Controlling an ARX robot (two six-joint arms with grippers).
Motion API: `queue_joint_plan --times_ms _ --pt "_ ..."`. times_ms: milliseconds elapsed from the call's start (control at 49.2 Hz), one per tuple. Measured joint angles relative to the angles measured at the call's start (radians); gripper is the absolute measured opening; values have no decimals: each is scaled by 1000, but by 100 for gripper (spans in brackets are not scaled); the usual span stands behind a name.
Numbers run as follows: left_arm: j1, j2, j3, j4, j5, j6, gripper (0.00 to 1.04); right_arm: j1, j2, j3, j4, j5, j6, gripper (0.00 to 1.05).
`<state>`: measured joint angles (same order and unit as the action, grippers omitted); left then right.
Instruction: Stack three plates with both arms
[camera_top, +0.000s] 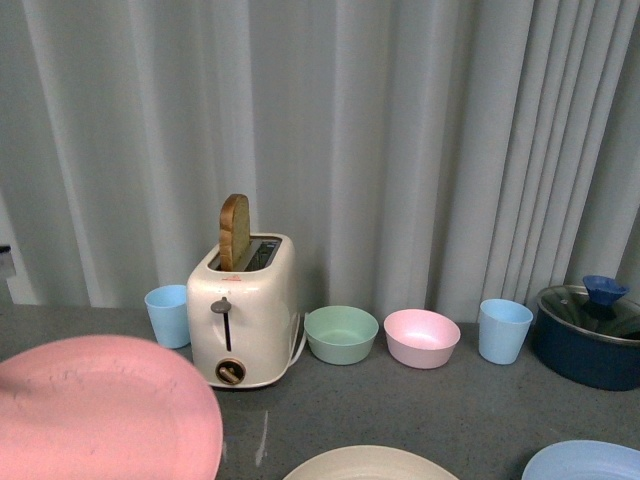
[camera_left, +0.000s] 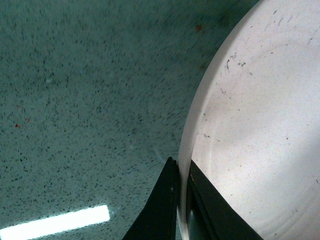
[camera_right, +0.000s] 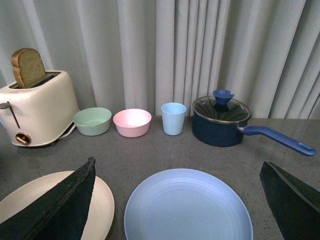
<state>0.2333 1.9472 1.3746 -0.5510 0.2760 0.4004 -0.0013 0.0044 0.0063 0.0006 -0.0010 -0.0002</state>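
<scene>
My left gripper (camera_left: 181, 200) is shut on the rim of the pink plate (camera_left: 260, 125), one black finger (camera_left: 160, 210) on each side of the edge, with the speckled counter behind it. In the front view the pink plate (camera_top: 100, 410) fills the lower left corner. A cream plate (camera_top: 370, 463) lies at the bottom middle and a light blue plate (camera_top: 585, 462) at the bottom right. My right gripper (camera_right: 177, 162) stands wide open just in front of the blue plate (camera_right: 187, 207), which lies flat beside the cream plate (camera_right: 103, 200). Neither arm shows in the front view.
Along the curtain stand a blue cup (camera_top: 168, 315), a cream toaster (camera_top: 245, 310) holding a bread slice (camera_top: 235, 232), a green bowl (camera_top: 341, 334), a pink bowl (camera_top: 421, 338), another blue cup (camera_top: 503, 330) and a lidded blue pot (camera_top: 590, 335) whose handle (camera_right: 277, 139) points right.
</scene>
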Motion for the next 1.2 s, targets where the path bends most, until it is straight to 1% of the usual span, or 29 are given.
queue_joint_plan --times_ms 122,203,366,691,833,1056,1198 --pt "-17 -48 27 -28 54 -41 3 0 0 0 0 0 0 97" --pt "-43 -77 34 -49 90 -69 3 0 0 0 0 0 0 97" --pt "-103 -87 31 -55 120 -126 3 0 0 0 0 0 0 97" --pt "-237 -69 -64 9 104 -235 3 0 0 0 0 0 0 97" --pt "-322 -46 -105 51 85 -289 3 0 0 0 0 0 0 97" --pt "-429 -19 -118 93 63 -351 3 0 0 0 0 0 0 97" --pt "-474 4 -118 109 45 -380 3 0 0 0 0 0 0 97"
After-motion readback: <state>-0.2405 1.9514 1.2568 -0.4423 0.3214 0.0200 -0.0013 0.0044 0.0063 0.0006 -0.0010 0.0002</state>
